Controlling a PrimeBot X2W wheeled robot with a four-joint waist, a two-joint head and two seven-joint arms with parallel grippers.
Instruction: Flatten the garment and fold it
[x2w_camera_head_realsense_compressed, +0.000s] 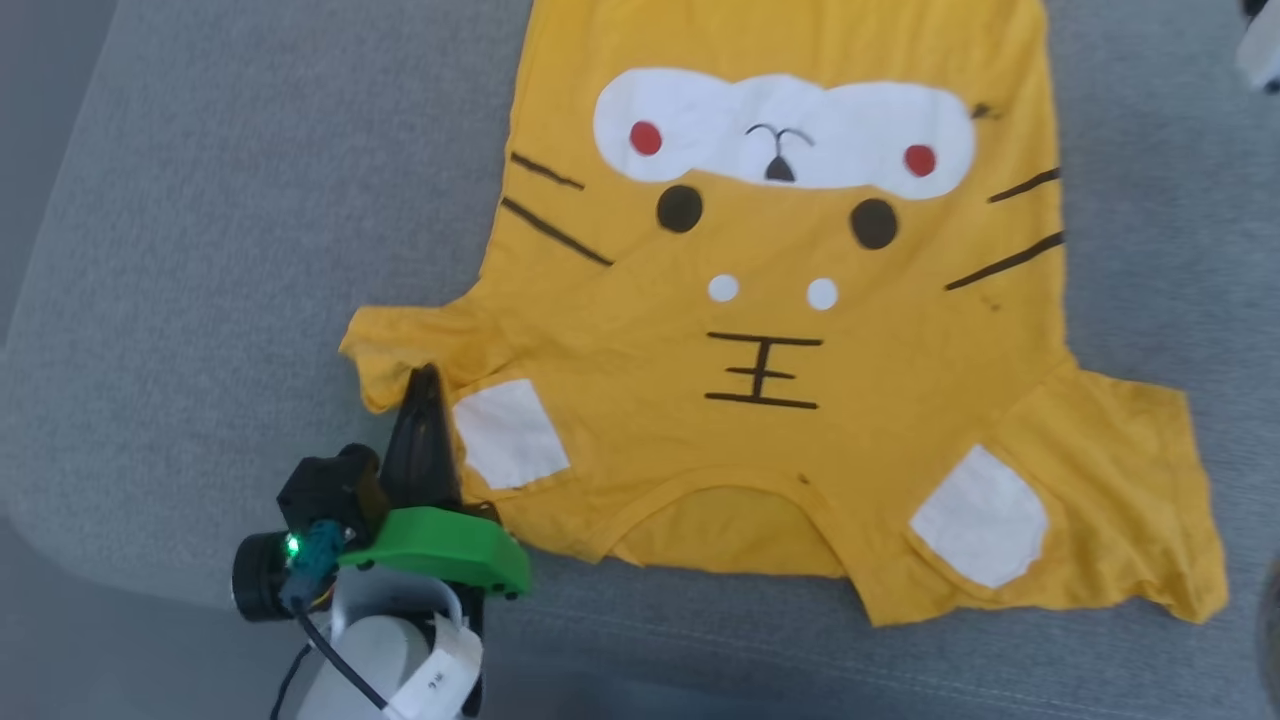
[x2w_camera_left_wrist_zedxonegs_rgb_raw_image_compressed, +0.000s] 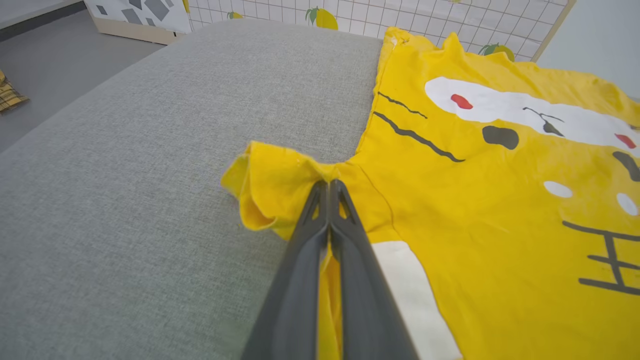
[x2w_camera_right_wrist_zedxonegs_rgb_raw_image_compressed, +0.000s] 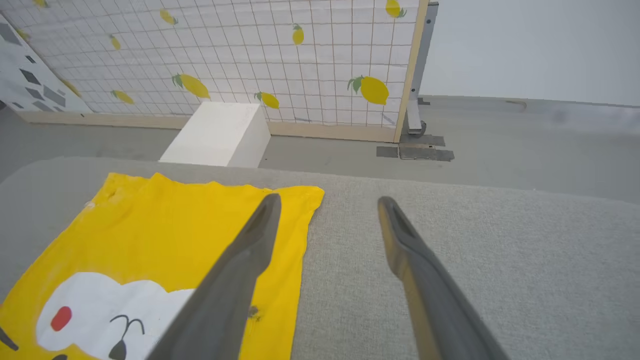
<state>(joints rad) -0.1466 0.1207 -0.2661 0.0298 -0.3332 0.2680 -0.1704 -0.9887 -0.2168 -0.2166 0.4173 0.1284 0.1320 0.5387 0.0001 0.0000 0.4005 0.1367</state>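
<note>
Currently, the garment (x2w_camera_head_realsense_compressed: 780, 460) lies spread face-up on the grey padded bench (x2w_camera_head_realsense_compressed: 220, 250), with its neckline toward the robot. The left claw (x2w_camera_left_wrist_zedxonegs_rgb_raw_image_compressed: 329, 182) is clenched on the bunched sleeve at the robot's left, yellow cloth pinched between its fingers (x2w_camera_left_wrist_zedxonegs_rgb_raw_image_compressed: 295, 290). The right claw (x2w_camera_right_wrist_zedxonegs_rgb_raw_image_compressed: 328, 200) is released, jaws wide apart, above the garment's far hem corner and the bench beside it.

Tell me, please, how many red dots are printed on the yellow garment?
2: one red dot at the left end of the garment's white patch, the other at its right end. The underside is hidden.
</note>
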